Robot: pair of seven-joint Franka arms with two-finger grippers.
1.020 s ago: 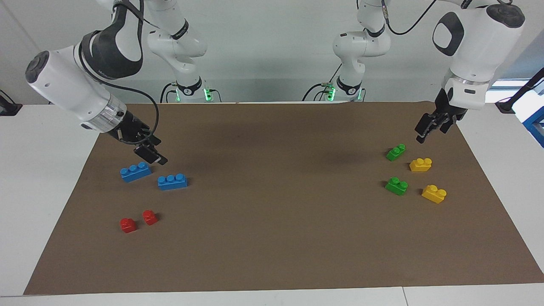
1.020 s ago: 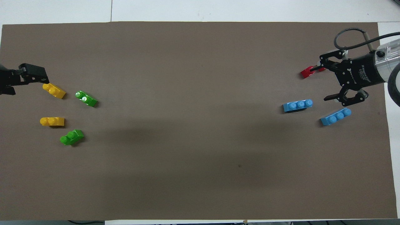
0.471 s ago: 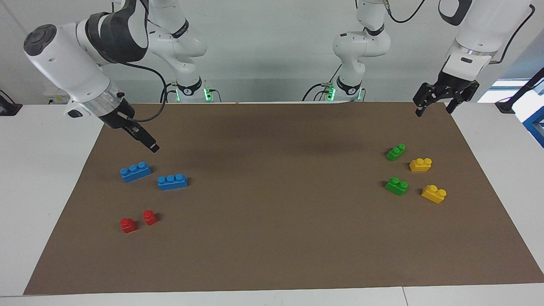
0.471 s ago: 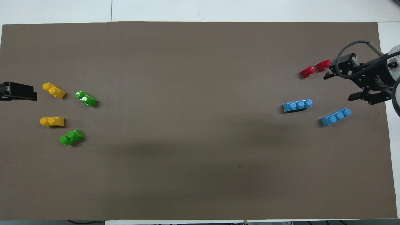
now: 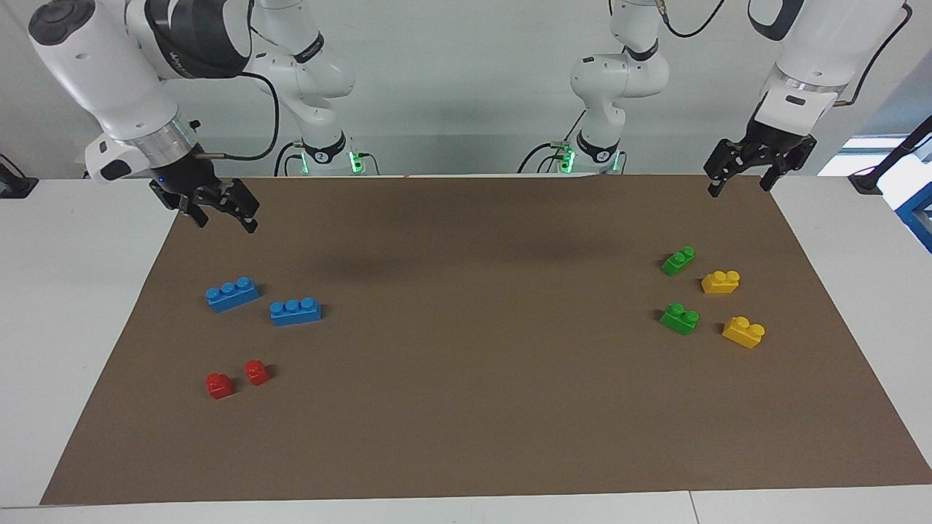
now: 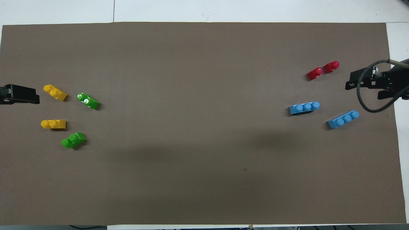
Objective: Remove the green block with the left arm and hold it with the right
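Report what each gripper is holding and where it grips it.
Nothing is held. The left gripper and the right gripper both hang open and empty above the brown mat; the bright green chunky plastic brick lies untouched.

The green block (image 5: 679,319) (image 6: 73,140) is seen as a bright green, chunky plastic brick topped with two round studs, matched in bulk by the yellow bricks (image 5: 743,332) beside it. It is set flat on the brown mat of the tabletop (image 5: 466,407), studs upward, turned at a slant to the mat's edges. It is placed toward the left arm's end of the tabletop, nearer to the robots than the slimmer, darker green brick (image 5: 678,260) (image 6: 88,101), and apart from every neighbouring brick. Nothing is touching it.
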